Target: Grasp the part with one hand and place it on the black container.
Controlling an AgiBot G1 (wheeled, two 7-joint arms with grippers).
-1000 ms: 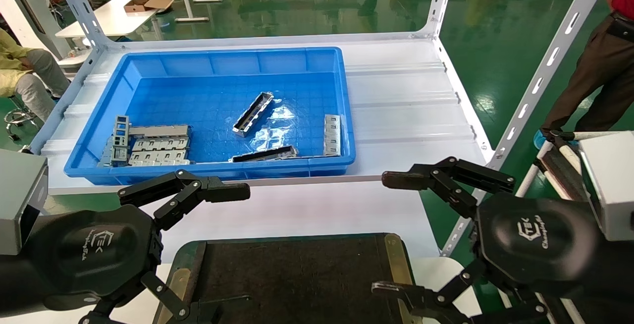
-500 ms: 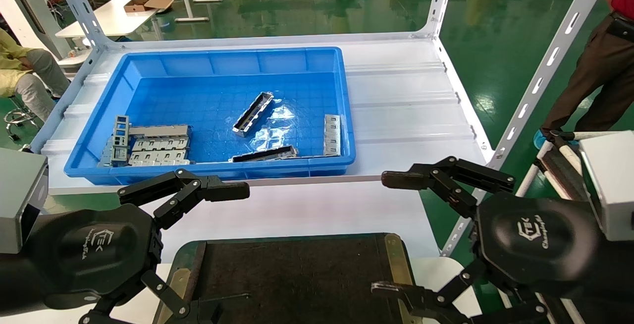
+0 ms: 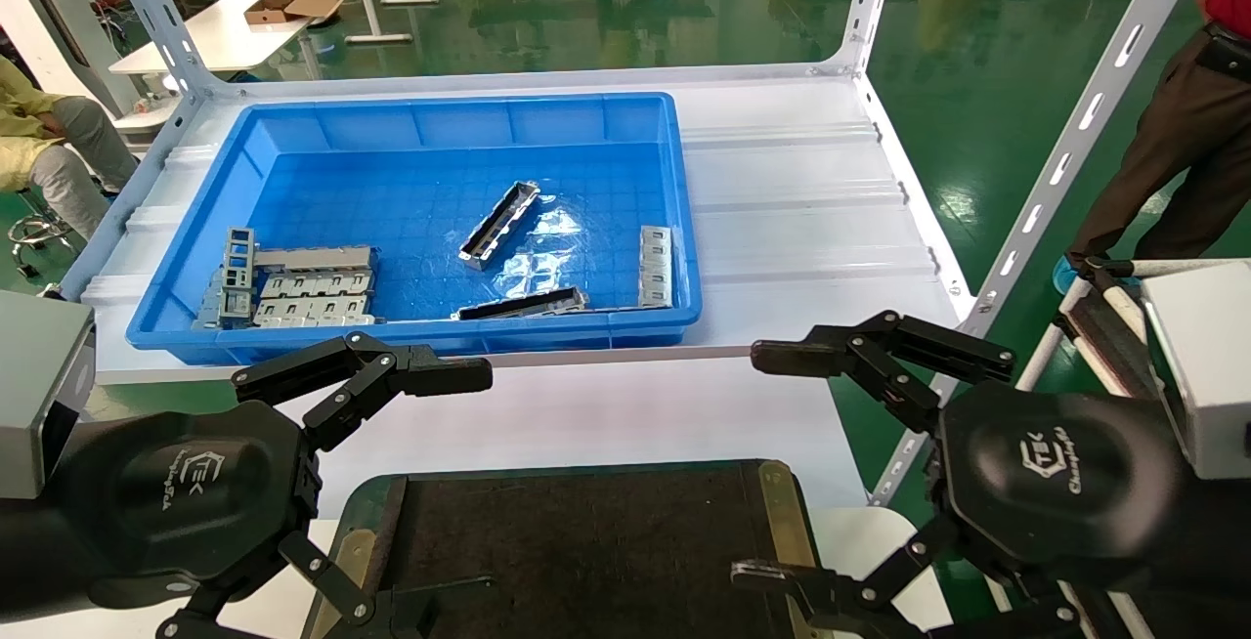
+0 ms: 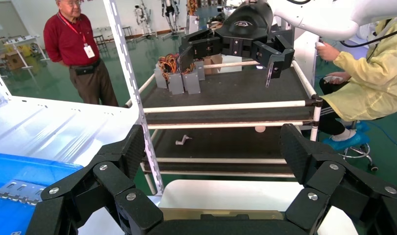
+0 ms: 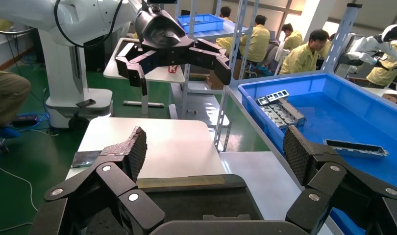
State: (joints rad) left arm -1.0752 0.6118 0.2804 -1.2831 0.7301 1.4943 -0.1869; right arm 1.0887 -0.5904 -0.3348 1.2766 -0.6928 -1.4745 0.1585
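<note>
The part (image 3: 499, 224), a slim silver-grey channel, lies at an angle in the middle of the blue bin (image 3: 430, 121). The black container (image 3: 586, 551) sits at the near edge, with a bare dark floor and brass strips along its sides; the right wrist view shows its corner (image 5: 186, 200). My left gripper (image 3: 454, 492) hovers open at the container's left side, my right gripper (image 3: 751, 465) open at its right side. They face each other, and nothing is between the fingers of either. Each wrist view shows its own gripper wide open (image 4: 212, 152) (image 5: 216, 149).
Flat grey perforated plates (image 3: 313, 297) are stacked in the bin's front left, another plate (image 3: 655, 266) leans at its right wall, and a dark long bar (image 3: 523, 304) lies along the front wall. A white rack post (image 3: 1065, 150) and a standing person (image 3: 1173, 131) are at the right.
</note>
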